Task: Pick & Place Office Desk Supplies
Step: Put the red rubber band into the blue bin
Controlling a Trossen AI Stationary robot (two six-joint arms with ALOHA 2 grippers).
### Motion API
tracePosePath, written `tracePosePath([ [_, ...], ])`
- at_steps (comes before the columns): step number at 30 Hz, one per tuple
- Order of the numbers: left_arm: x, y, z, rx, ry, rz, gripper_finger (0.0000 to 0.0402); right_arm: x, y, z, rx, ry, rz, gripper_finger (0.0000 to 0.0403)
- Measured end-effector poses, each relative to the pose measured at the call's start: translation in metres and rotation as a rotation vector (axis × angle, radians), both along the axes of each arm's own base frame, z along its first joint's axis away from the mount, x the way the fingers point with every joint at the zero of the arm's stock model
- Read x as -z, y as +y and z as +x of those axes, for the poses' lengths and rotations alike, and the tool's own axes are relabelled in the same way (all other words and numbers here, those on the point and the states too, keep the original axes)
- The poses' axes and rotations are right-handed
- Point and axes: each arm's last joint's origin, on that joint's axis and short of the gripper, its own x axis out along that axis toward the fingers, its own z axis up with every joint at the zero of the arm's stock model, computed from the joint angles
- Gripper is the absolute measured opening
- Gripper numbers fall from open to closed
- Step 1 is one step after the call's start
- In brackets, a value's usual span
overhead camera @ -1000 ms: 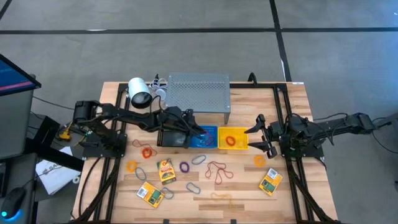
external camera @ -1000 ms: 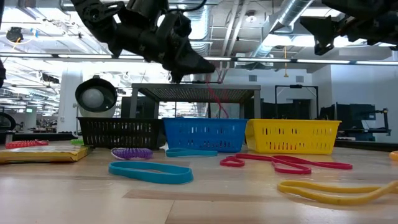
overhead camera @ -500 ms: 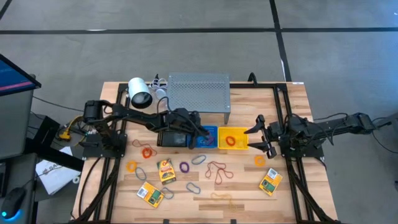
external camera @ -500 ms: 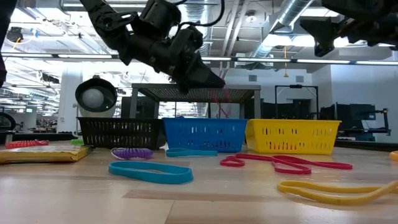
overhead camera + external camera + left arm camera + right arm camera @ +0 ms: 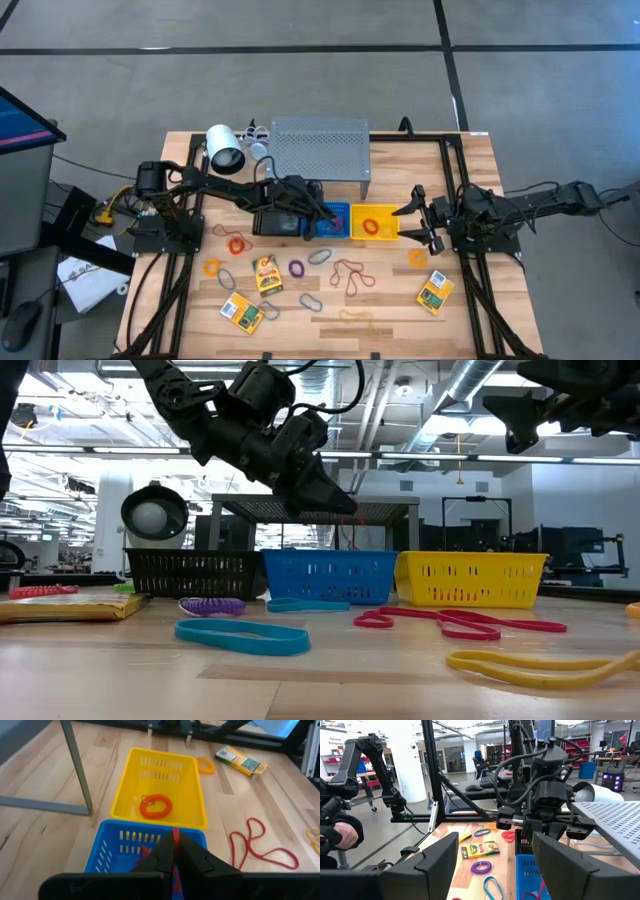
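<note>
My left gripper [image 5: 330,216] hovers over the blue basket [image 5: 338,224], shut on a thin red band [image 5: 175,834] that hangs down into it. In the low view the gripper [image 5: 345,506] is just above the basket's rim [image 5: 328,556]. My right gripper [image 5: 420,216] waits open, raised beside the yellow basket [image 5: 374,222], which holds an orange coil [image 5: 156,806]. Loose on the table lie yellow-and-green packs [image 5: 266,273] and coloured band loops [image 5: 350,275]. My left gripper pinches the red band [image 5: 175,833] between its two fingertips, coming from above and slanting toward the table's right. The band hangs slack below the fingers, its lower part [image 5: 349,536] reaching down inside the blue basket.
A black basket [image 5: 275,222] stands left of the blue one. Behind the baskets are the grey perforated shelf [image 5: 320,148] and the white cylinder [image 5: 225,150]. A red loop [image 5: 455,621], a blue loop [image 5: 242,635] and a yellow band [image 5: 540,665] lie on the near table.
My left gripper has come down over the blue basket. The red band it carries has sunk with it into the blue basket.
</note>
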Motion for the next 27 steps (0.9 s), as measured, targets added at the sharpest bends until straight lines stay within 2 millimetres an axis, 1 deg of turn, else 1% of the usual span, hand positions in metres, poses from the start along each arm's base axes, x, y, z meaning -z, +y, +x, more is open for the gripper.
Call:
tracePosePath([
  [4, 0.001, 0.0, -0.001, -0.008, 0.017, 0.0, 0.0006, 0.0, 0.0, 0.0, 0.0, 0.0, -0.002, 0.0249],
  [14, 0.005, -0.01, -0.002, 0.01, 0.063, 0.004, 0.0006, 0.0, 0.0, 0.0, 0.0, 0.0, -0.002, 0.0249],
  [27, 0.008, -0.01, -0.004, -0.025, 0.105, 0.0, 0.0006, 0.0, 0.0, 0.0, 0.0, 0.0, -0.002, 0.0249],
])
